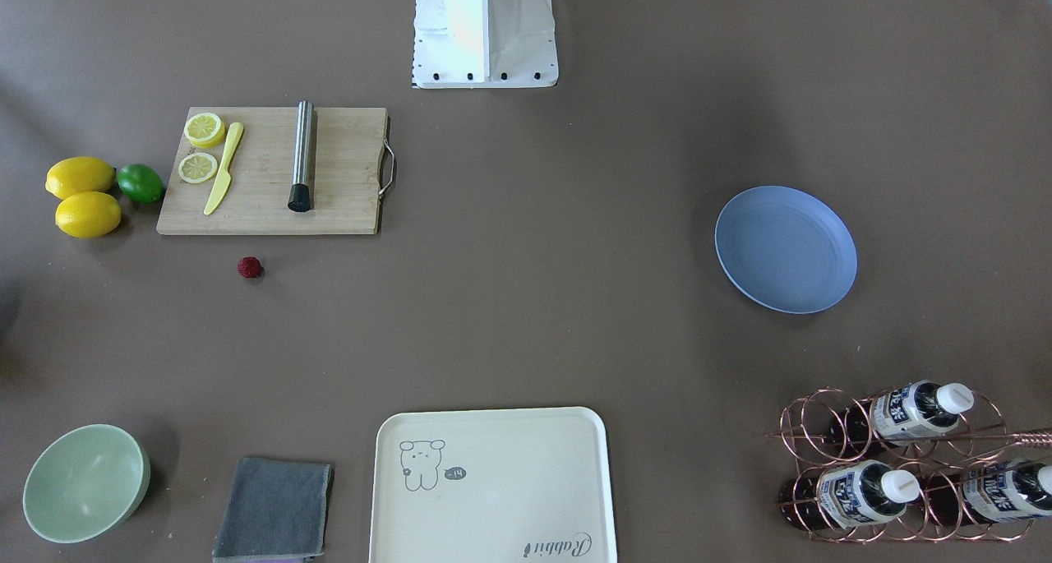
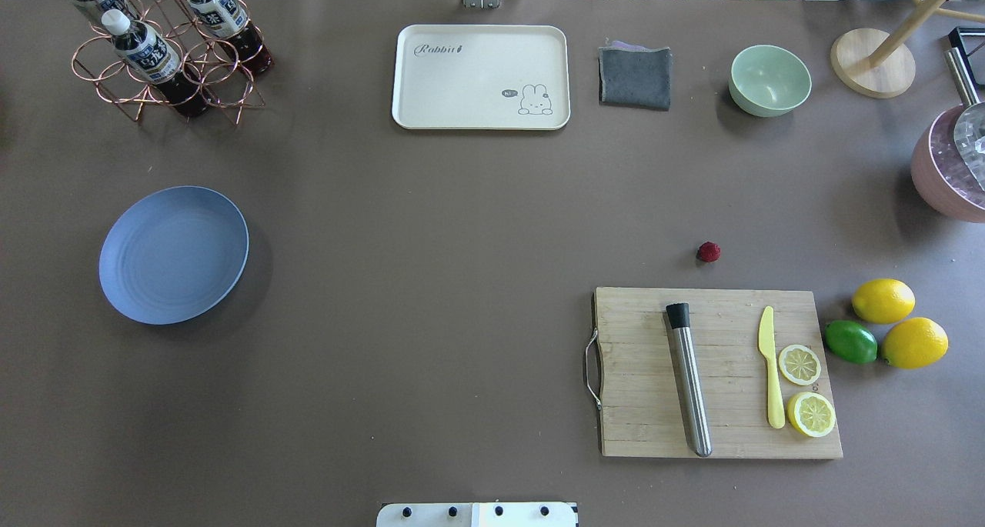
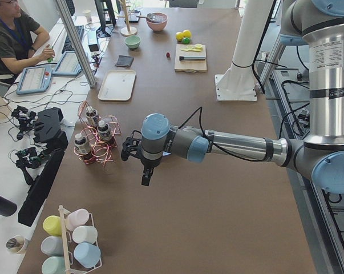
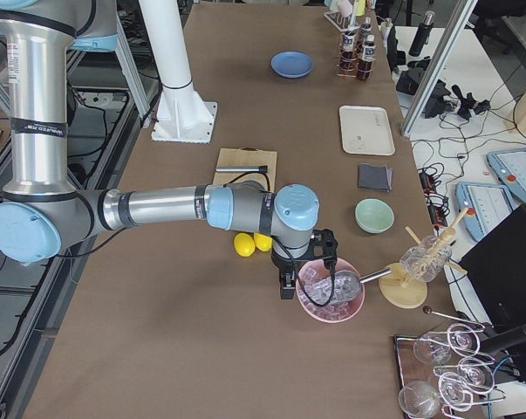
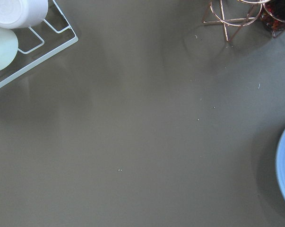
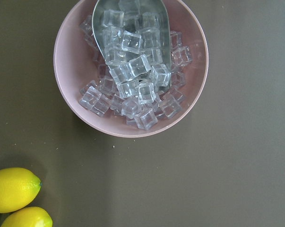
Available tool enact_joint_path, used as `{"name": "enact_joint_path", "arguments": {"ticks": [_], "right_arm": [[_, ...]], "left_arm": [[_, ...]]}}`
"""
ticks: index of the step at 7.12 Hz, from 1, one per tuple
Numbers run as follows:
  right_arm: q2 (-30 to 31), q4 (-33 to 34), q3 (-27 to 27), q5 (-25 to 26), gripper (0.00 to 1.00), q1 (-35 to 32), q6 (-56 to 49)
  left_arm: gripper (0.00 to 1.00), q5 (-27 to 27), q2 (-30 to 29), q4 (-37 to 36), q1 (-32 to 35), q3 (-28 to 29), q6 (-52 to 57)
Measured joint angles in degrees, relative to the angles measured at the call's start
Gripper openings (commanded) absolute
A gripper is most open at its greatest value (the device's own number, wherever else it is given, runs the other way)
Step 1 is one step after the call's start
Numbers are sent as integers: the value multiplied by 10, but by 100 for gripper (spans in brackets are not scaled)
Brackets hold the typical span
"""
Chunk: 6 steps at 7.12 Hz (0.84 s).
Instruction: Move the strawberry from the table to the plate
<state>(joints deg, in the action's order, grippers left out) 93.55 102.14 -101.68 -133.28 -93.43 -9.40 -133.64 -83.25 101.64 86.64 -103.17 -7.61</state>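
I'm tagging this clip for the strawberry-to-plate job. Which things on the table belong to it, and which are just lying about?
Belong to the job:
strawberry, on the table beside the cutting board
blue plate, empty

Just lying about:
cutting board, with knife and lemon slices
lemons, lime
cream tray
grey cloth
green bowl
bottles
pink ice bowl

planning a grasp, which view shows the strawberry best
Exterior front-facing: the strawberry sits unobstructed on bare table near the cutting board. Overhead shows it nearly as well. Exterior left shows a distant red speck; the remaining views don't show it.
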Motion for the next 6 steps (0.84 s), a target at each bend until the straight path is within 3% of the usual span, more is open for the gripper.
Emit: {"name": "enact_joint_path", "arguments": {"ticks": [6], "right_arm": [[6,0,-1,-2,100,0,0]], "left_arm": [[97,-4,20,12,-2,-11,-1]]}}
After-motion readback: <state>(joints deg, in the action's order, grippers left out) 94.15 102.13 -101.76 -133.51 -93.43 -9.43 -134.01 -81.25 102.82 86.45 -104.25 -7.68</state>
